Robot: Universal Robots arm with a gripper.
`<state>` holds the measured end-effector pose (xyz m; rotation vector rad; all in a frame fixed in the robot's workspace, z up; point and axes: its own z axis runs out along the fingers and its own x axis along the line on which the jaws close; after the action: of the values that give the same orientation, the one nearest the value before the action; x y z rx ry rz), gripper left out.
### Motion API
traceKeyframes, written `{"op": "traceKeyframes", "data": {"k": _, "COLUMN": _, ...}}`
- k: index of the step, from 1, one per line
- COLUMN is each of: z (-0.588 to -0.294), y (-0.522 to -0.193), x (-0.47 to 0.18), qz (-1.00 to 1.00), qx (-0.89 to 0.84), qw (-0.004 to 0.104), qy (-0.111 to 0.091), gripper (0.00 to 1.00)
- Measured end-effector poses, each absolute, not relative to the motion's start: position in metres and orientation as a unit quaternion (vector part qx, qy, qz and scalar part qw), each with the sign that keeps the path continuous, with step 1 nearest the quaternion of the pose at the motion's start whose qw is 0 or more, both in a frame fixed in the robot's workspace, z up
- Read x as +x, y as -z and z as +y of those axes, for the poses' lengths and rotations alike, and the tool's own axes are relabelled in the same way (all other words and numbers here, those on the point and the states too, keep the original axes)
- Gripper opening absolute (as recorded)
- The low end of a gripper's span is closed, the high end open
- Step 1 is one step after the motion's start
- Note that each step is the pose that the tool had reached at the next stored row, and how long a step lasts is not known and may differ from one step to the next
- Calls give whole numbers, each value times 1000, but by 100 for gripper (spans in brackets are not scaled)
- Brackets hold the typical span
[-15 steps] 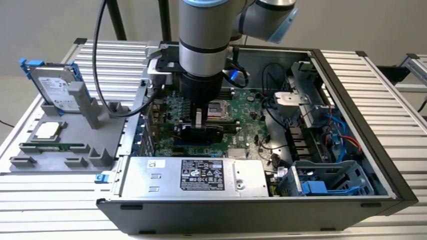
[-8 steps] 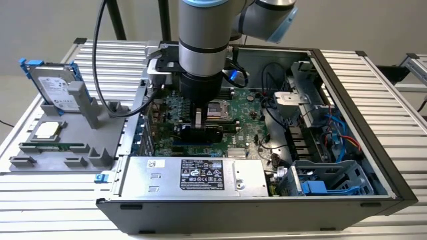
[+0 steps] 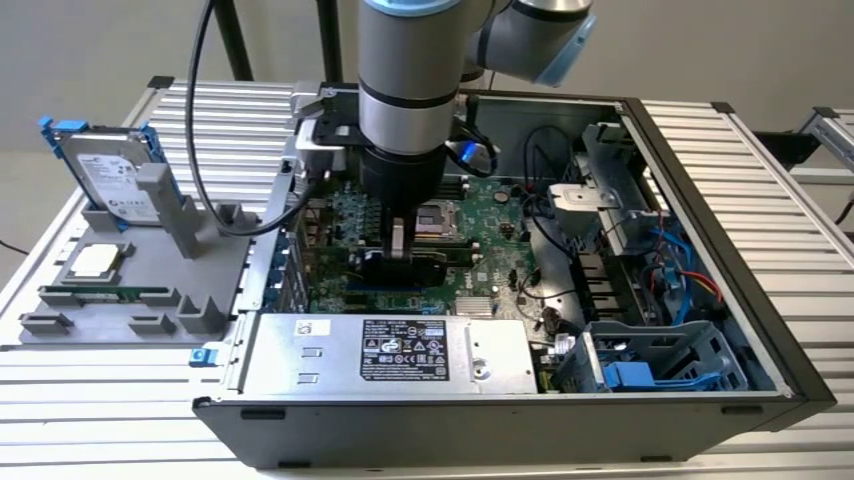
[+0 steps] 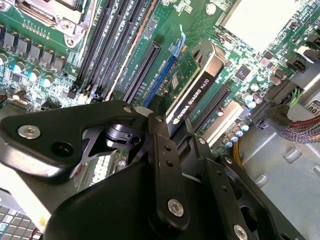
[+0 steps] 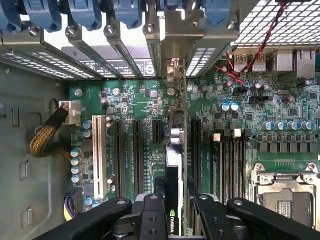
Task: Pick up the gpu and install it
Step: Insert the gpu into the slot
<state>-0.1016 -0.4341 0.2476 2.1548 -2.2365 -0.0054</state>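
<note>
Reaching down into an open computer case [image 3: 747,300], arm [image 3: 407,90] vertical over the motherboard [image 3: 494,250]. Gripper [image 3: 400,255] low above the board, closed on the gpu [image 3: 424,265], held on edge among the slots. Power supply [image 3: 387,352] along the case's near side. Beside the case, toward the exterior view's left, a grey holder [image 3: 120,300] on the ribbed surface [image 3: 107,410], carrying a hard drive [image 3: 114,175] upright and a memory stick [image 3: 107,294].

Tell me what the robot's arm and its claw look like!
The arm is a thick round silver-grey tube with a light blue ring at the top and black bands lower down. Black cables hang beside it. The gripper is black, built from flat metal bars joined with shiny silver screws, seen up close in both wrist views.
</note>
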Motion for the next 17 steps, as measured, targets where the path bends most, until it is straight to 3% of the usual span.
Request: {"op": "traceKeyframes", "data": {"k": 17, "z": -440, "y": -244, "x": -101, "qz": -720, "qx": 694, "qw": 15, "qy": 4, "gripper": 0}}
